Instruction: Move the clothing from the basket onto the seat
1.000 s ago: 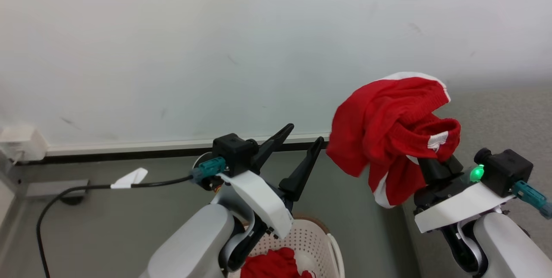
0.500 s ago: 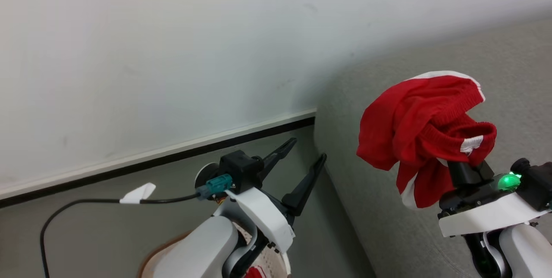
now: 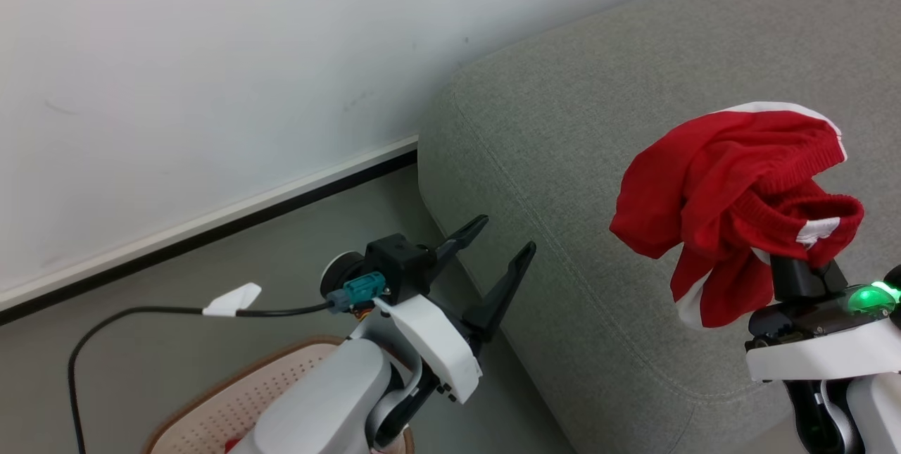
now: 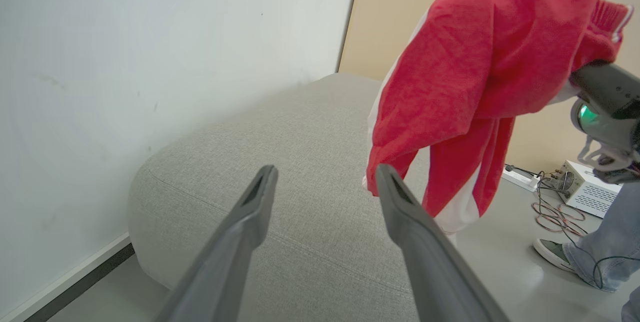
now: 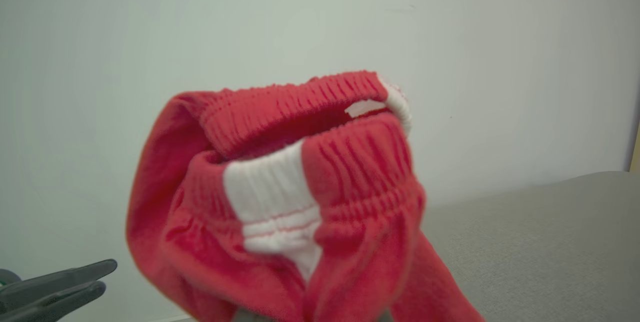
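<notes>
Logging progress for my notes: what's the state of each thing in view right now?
Red garment, lifted, hanging bunched.
Right gripper, shut on the garment.
Left gripper, open, holding nothing.
Basket, on the floor, upright.
Seat, garment not yet laid on it.

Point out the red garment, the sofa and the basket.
red garment [image 3: 732, 179], head view, bunched red fabric near its middle.
sofa [image 3: 563, 158], head view, bare grey top surface.
basket [image 3: 211, 419], head view, perforated inner wall below the brown rim.
</notes>
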{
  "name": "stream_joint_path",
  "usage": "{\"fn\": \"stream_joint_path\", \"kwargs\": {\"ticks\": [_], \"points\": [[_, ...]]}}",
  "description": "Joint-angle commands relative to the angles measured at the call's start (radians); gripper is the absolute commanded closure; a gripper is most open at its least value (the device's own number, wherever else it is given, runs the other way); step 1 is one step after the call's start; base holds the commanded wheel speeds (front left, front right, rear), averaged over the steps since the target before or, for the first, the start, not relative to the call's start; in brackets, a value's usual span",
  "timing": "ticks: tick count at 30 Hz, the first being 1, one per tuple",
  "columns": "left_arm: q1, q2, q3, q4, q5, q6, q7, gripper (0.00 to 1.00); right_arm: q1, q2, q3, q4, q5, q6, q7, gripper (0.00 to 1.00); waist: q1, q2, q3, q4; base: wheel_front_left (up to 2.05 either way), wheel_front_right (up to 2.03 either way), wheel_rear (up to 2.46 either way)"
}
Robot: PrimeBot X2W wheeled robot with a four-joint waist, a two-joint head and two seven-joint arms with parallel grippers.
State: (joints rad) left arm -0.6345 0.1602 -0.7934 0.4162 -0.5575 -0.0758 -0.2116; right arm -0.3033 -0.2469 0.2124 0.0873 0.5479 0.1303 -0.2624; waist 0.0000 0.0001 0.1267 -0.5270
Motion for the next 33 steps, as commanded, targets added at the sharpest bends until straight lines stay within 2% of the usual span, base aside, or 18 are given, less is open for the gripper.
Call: {"fn": "stream_joint_path", "kwargs": {"ticks": [1,6,13,20,22,29,30,31,32,33], "points": [[-0.015,0.003,-0.002,0.001,0.007,-0.003,0.001,0.0,-0.002,-0.001,-0.009,0.0,0.011,0.001,-0.003,1.0,0.0,-0.0001,0.024,-0.002,0.0,0.0,0.0],[-0.043,0.01,-0.007,-0.015,0.016,-0.003,0.02,0.0,-0.066,-0.029,-0.041,0.029,0.057,0.001,-0.003,1.0,0.0,-0.0001,0.089,0.028,0.0,0.0,0.0],[-0.106,0.039,-0.012,-0.065,0.035,0.011,0.075,0.0,-0.227,-0.072,-0.084,0.164,0.127,0.001,-0.003,1.0,0.0,-0.0001,0.248,0.087,0.0,0.0,0.0],[-0.172,0.064,-0.019,-0.118,0.069,0.023,0.129,0.0,-0.428,-0.127,-0.072,0.363,0.186,0.001,-0.003,1.0,0.0,-0.0001,0.406,0.151,0.0,0.0,0.0],[-0.187,0.061,-0.022,-0.126,0.075,0.027,0.14,0.0,-0.477,-0.159,-0.063,0.435,0.177,0.001,-0.003,1.0,0.0,-0.0001,0.44,0.173,0.0,0.0,0.0],[-0.205,0.041,-0.022,-0.125,0.079,0.037,0.121,0.0,-0.597,-0.23,0.058,0.712,0.205,0.001,0.007,1.0,0.0,-0.0001,0.49,0.232,0.0,0.0,0.0],[-0.205,0.041,-0.023,-0.122,0.079,0.037,0.119,0.0,-0.619,-0.238,0.078,0.745,0.219,0.001,0.011,0.78,0.0,-0.0001,0.491,0.237,0.0,0.0,0.0],[-0.204,0.043,-0.022,-0.119,0.077,0.038,0.113,0.0,-0.636,-0.246,0.096,0.785,0.231,0.001,0.03,0.29,0.0,-0.0001,0.49,0.24,0.0,0.0,0.0],[-0.204,0.044,-0.019,-0.117,0.075,0.04,0.108,0.0,-0.649,-0.249,0.118,0.812,0.238,0.001,0.042,0.0,0.0,-0.0001,0.489,0.243,0.0,0.0,0.0],[-0.203,0.044,-0.018,-0.115,0.072,0.04,0.106,0.0,-0.659,-0.253,0.134,0.841,0.248,0.001,0.06,0.0,0.0,-0.0001,0.485,0.245,0.0,0.0,0.0]]}}
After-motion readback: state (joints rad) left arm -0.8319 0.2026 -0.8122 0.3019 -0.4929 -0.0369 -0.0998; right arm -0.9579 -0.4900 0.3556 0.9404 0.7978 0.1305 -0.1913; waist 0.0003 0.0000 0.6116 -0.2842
